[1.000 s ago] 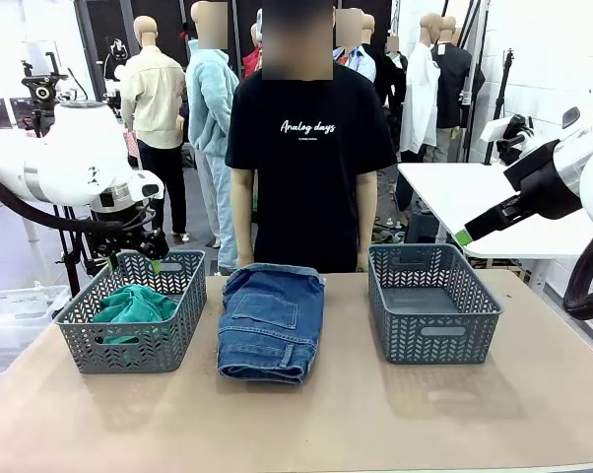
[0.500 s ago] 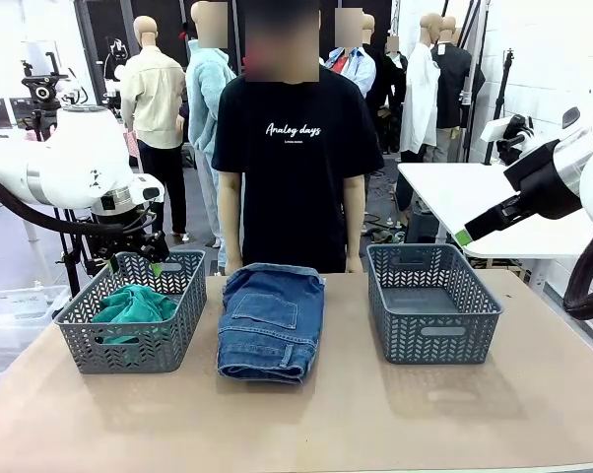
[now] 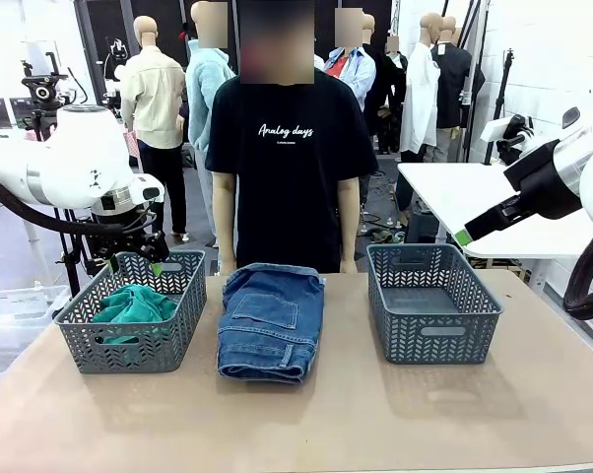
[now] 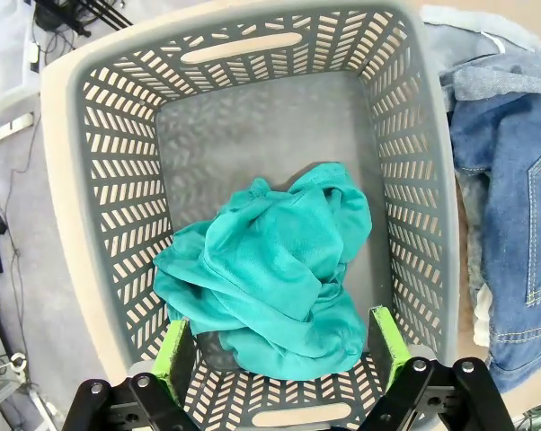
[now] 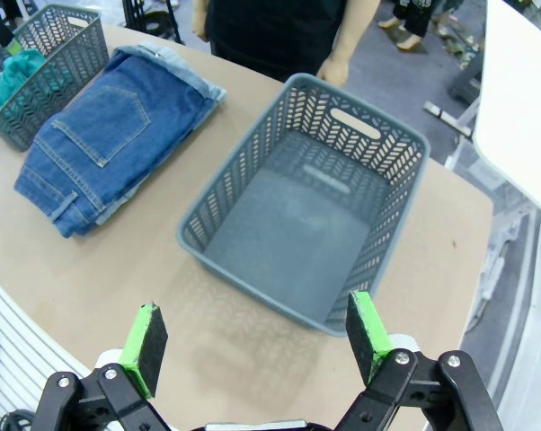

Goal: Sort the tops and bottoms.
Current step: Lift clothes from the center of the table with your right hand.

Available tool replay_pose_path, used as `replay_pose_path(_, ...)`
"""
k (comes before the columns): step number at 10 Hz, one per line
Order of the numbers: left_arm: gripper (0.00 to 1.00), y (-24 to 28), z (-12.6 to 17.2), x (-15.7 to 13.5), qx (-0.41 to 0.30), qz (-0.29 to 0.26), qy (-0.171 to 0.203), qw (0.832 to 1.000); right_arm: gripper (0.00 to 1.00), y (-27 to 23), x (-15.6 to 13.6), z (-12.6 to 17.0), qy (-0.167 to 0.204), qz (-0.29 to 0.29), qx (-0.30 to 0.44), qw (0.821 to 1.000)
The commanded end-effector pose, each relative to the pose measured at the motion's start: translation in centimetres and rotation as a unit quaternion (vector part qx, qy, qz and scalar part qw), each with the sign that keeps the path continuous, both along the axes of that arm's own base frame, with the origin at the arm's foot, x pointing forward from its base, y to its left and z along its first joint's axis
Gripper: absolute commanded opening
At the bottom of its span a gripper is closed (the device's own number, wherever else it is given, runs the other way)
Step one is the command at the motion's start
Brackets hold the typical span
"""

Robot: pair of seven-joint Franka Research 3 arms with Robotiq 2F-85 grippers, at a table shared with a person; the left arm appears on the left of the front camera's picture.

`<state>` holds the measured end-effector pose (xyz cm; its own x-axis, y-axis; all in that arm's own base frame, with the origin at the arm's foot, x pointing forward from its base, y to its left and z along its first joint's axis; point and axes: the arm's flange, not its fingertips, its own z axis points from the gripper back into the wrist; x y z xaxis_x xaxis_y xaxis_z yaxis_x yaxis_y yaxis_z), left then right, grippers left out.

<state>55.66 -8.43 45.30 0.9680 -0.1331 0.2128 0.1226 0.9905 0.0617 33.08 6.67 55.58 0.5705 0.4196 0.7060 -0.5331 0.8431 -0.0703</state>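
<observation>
A crumpled teal-green top (image 3: 134, 304) lies in the left grey basket (image 3: 129, 343). My left gripper (image 3: 132, 264) hangs open over the inside of that basket. In the left wrist view the top (image 4: 270, 269) sits below the open left gripper (image 4: 279, 355), untouched by the green pads (image 4: 173, 357). The bottoms (image 3: 272, 320) form a folded stack at the table's middle, dark blue jeans uppermost, lighter denim edges beneath (image 5: 109, 135). My right gripper (image 3: 462, 236) is raised to the right of the empty right basket (image 3: 439, 340) and stands open (image 5: 257, 337), holding nothing.
A person in a black T-shirt (image 3: 287, 168) stands behind the table's far edge, arms down. The brown table (image 3: 375, 424) is bare in front of the baskets. A white table (image 3: 464, 197) stands at the far right.
The person has shifted a little to the left behind the table. Both arms, the baskets and the garments have stayed put.
</observation>
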Motion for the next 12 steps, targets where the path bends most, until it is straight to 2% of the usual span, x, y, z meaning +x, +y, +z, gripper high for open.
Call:
replay_pose_path(1,1.0,0.2,0.1,0.2,0.001,0.0,-0.006,1.0,1.0,0.1,0.1,-0.1,0.003,0.002,0.006,1.0)
replay_pose_path(4,1.0,0.0,0.0,0.0,0.0,0.0,0.0,1.0,1.0,0.1,0.1,-0.1,0.003,0.002,0.006,1.0)
replay_pose_path(5,1.0,-1.2,0.8,0.0,0.001,-0.031,-0.011,0.999,1.0,0.1,0.1,-0.1,0.003,0.002,0.006,1.0)
replay_pose_path(6,1.0,-3.3,2.1,-0.9,-0.013,-0.067,-0.022,0.997,1.0,0.1,0.1,-0.1,0.003,0.002,0.006,1.0)
replay_pose_path(8,1.0,-7.8,5.8,-3.7,-0.022,-0.149,-0.067,0.986,1.0,0.1,0.1,-0.1,0.003,0.002,0.006,1.0)
replay_pose_path(10,1.0,-11.0,8.0,-6.2,-0.034,-0.22,-0.073,0.972,1.0,0.1,0.1,-0.1,0.003,0.002,0.006,1.0)
replay_pose_path(12,1.0,-12.3,9.5,-7.9,-0.053,-0.264,-0.088,0.959,1.0,0.1,0.1,-0.1,0.003,0.002,0.006,1.0)
